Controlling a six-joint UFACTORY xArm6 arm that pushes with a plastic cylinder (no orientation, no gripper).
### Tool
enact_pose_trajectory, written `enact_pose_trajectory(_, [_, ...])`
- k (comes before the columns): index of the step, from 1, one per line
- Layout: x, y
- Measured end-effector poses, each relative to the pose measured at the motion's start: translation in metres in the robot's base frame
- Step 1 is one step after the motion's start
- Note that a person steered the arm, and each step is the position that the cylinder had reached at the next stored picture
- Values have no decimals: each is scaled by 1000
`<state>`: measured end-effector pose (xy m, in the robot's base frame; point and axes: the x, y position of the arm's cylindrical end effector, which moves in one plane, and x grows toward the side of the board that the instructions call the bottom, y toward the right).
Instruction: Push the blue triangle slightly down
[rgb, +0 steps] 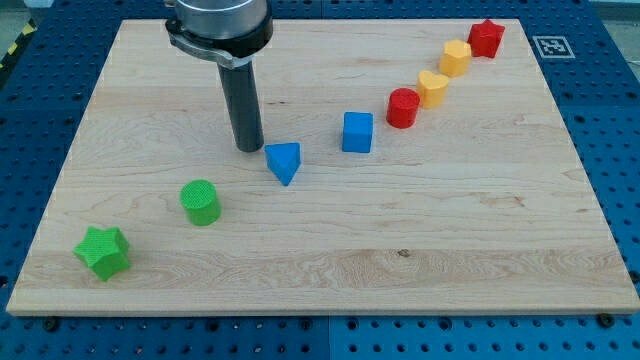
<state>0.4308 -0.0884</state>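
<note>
the arm comes down from the view's top, its rod upright — the upper housing is cut off by the frame edge. my tip (248, 148) rests on the counter (330, 250) just beside the blue triangle (284, 161), at its upper left; whether they touch is hard to tell. the tool is a bare rod, grasping nothing. the blue cube (357, 132) sits to the view's right.

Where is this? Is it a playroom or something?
More likely a robot lab. A wooden board sits on a blue table full of bolt holes, with a printed marker tag. My tip rests just left of the blue triangle.
</note>
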Motion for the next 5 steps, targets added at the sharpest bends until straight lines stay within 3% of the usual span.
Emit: enact_pose_trajectory(5, [30, 25])
